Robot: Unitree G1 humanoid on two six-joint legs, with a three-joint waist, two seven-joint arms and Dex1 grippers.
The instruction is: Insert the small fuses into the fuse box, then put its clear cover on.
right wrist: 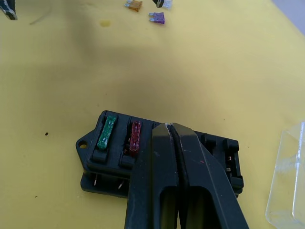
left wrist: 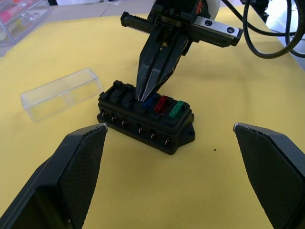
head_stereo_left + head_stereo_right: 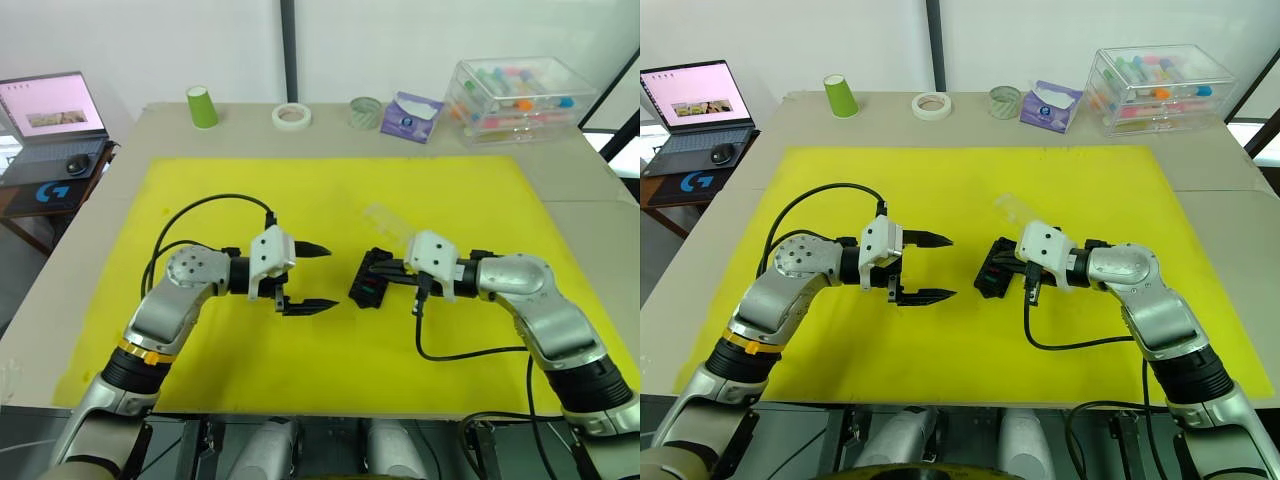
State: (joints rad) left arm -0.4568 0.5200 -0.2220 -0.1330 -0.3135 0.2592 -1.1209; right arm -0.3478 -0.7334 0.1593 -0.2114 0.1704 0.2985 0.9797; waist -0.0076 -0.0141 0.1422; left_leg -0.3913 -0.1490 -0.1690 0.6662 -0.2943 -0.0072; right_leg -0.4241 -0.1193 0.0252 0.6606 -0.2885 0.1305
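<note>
Left wrist view: right fingers (image 2: 145, 93) pressed together on fuse box (image 2: 145, 124); left fingers (image 3: 312, 277) spread; clear cover (image 2: 62, 93) beside.

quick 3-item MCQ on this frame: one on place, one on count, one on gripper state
1. The clear cover lies:
A. on the fuse box
B. on the mat beside the fuse box
C. in the left gripper

2. Fuses seated in the fuse box:
A. one
B. three
C. six

3. The left gripper is:
A. open, holding nothing
B. shut on a fuse
C. shut on the cover

Key: 1 B, it rests apart from the box; 2 B, green, red and blue show in slots; 3 A, its fingers are spread wide.
</note>
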